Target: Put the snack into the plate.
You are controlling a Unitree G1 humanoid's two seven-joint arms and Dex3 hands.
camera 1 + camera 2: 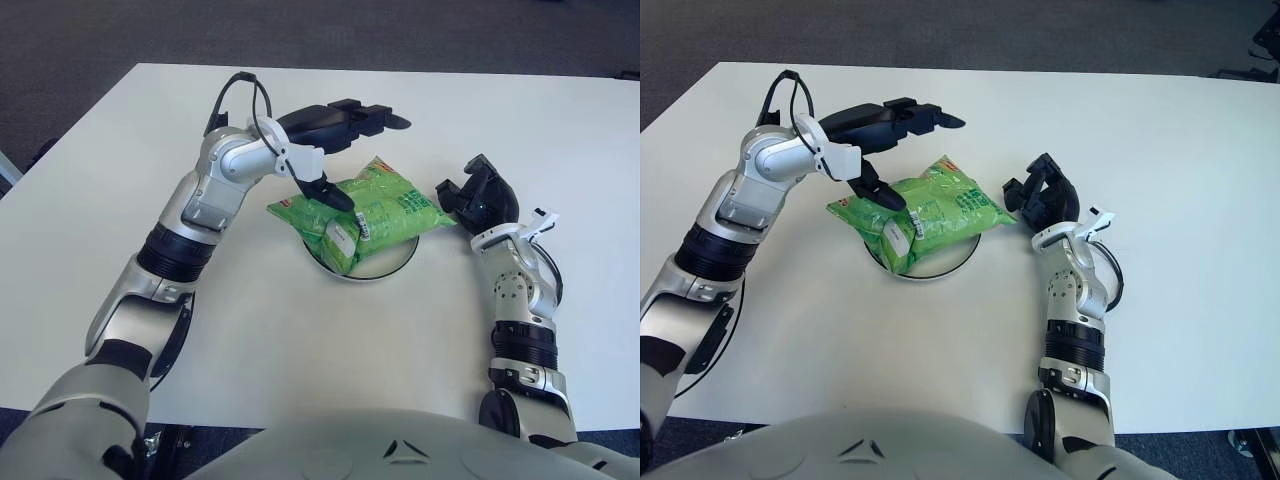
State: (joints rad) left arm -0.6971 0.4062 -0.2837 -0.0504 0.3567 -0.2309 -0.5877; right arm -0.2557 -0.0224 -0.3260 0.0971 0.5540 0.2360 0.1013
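Observation:
A green snack bag (370, 208) lies across a small white plate (385, 268) in the middle of the white table; it covers most of the plate and overhangs its rim. My left hand (345, 130) hovers just above and to the left of the bag, fingers spread open, the thumb (327, 190) pointing down at the bag's left end. I cannot tell whether the thumb touches the bag. My right hand (478, 193) shows to the right of the plate, close to the bag's right corner, fingers loosely curled and holding nothing.
The white table (300, 330) stops short of the front and back edges of the view. A dark carpeted floor (300, 30) lies beyond the far edge.

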